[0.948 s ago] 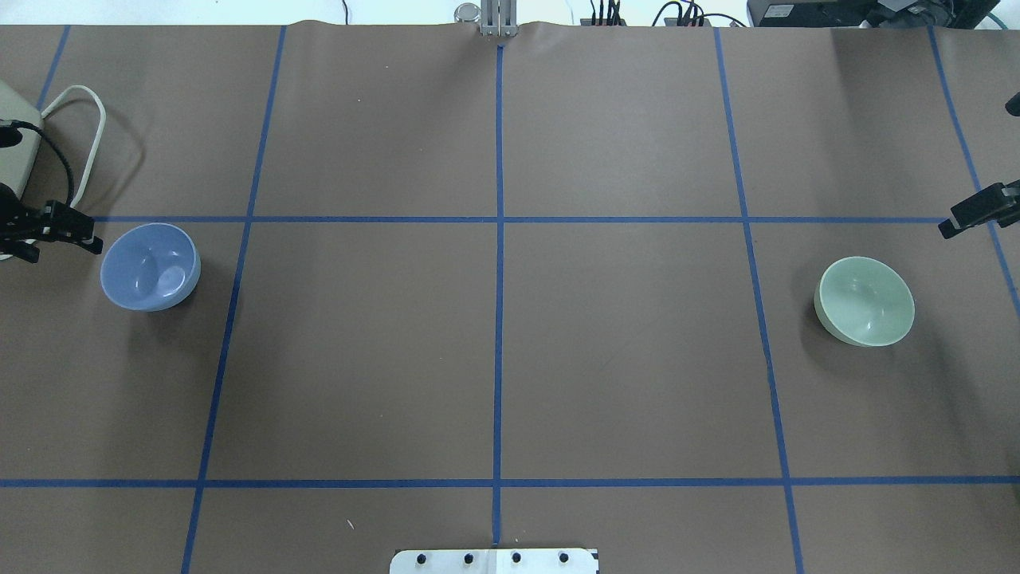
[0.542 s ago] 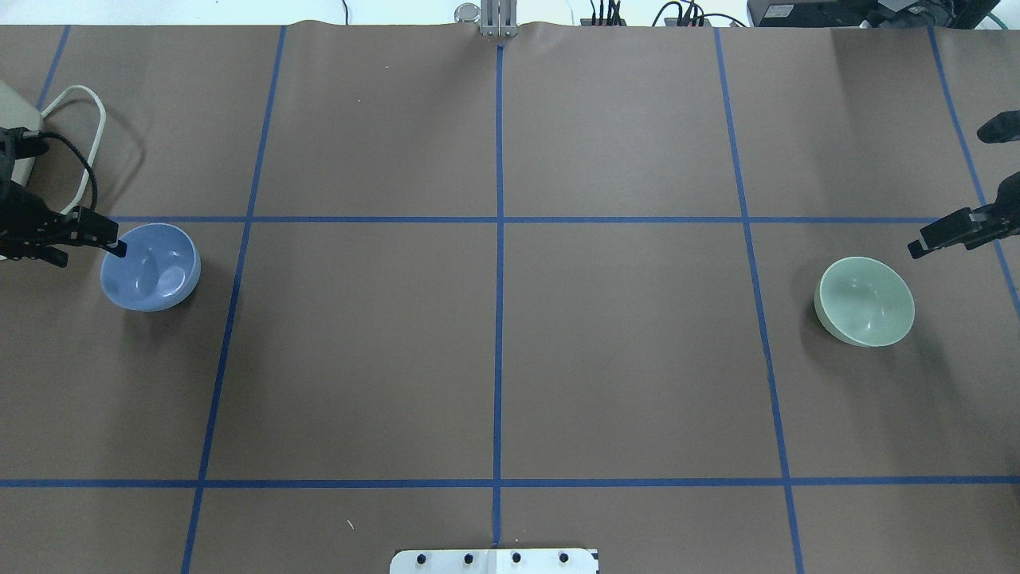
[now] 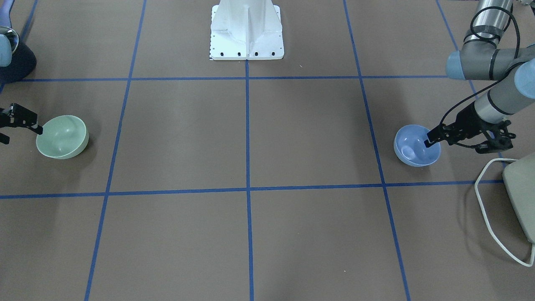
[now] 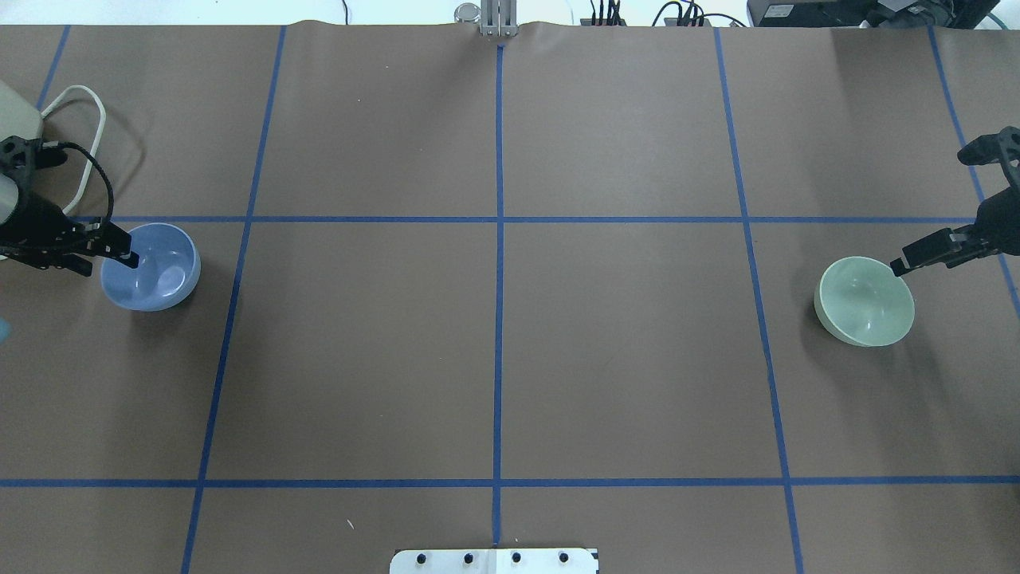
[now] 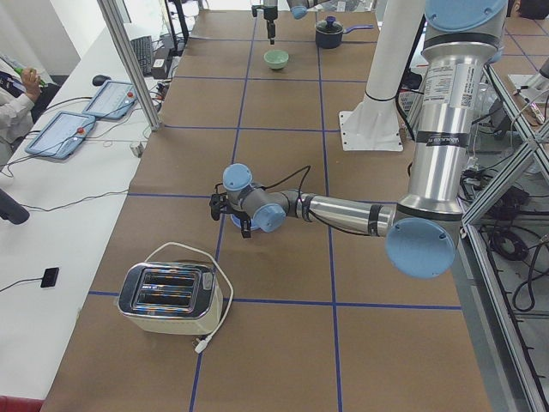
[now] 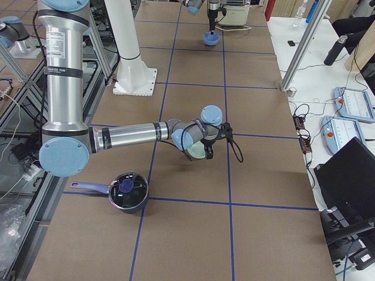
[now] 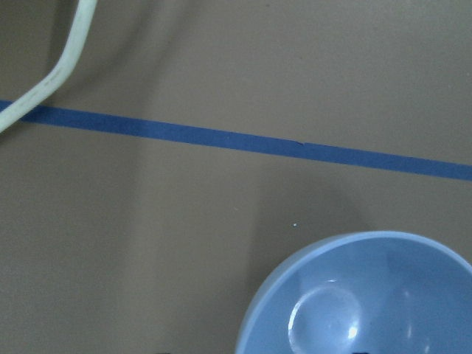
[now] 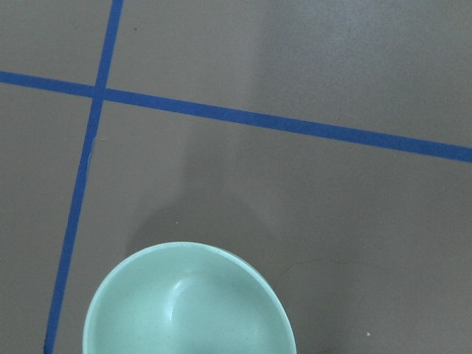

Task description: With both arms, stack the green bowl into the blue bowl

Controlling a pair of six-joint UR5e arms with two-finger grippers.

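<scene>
The blue bowl (image 4: 151, 267) stands upright at the table's left end and also shows in the left wrist view (image 7: 361, 295). My left gripper (image 4: 106, 265) is open at its outer rim, with one finger (image 3: 430, 139) over the bowl's inside and the other outside. The green bowl (image 4: 866, 301) stands upright at the right end and shows in the right wrist view (image 8: 188, 302). My right gripper (image 3: 20, 133) is open beside it, with one fingertip (image 4: 904, 265) at the bowl's outer rim. I cannot tell whether either gripper touches its bowl. Both bowls are empty.
A toaster (image 5: 167, 296) with a white cord (image 4: 88, 119) sits beyond the blue bowl at the left end. A dark lidded pot (image 6: 126, 190) stands near the green bowl at the right end. The white pedestal base (image 3: 246, 29) is at the middle near edge.
Both grippers have moved inward toward their bowls. The left finger now reaches over the blue bowl's rim, and the right fingertip has come to the green bowl's rim. The bowls have not moved.
</scene>
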